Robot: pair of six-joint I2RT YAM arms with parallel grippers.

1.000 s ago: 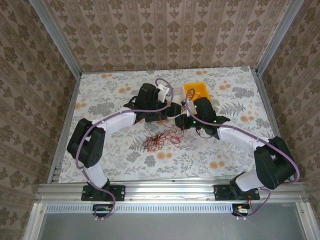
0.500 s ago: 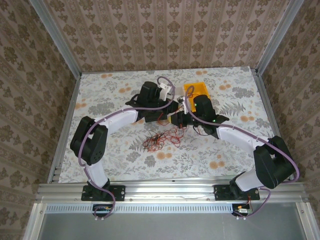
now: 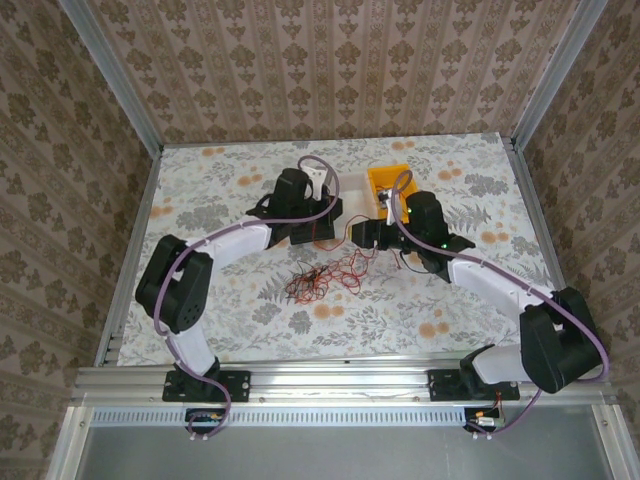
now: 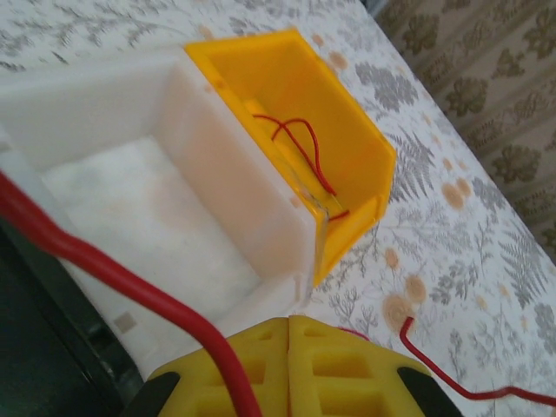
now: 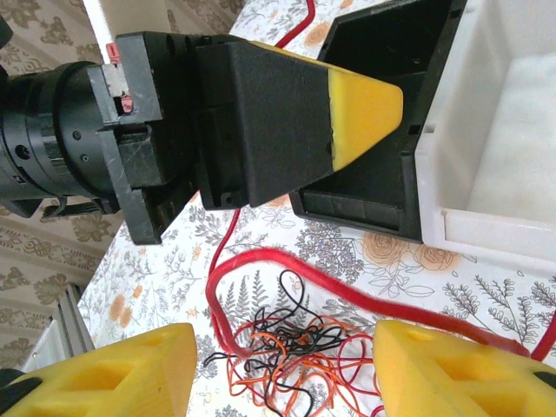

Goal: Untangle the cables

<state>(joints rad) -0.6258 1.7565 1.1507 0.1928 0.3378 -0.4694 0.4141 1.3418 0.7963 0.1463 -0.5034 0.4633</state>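
Separation step: your left fingers [image 4: 339,373] pressed together on one red wire [image 4: 130,282], right fingers [image 5: 122,369] spread. Next, pull wire clear of tangle [image 3: 320,281] on bench [image 3: 200,190]; watch snags.

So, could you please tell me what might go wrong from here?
1. The left claw is shut on one red wire that seems to run back into the tangle, so pulling may drag the whole tangle along instead of freeing the wire.
2. The right claw hangs open just above the tangle, so closing there could pinch several wires at once.
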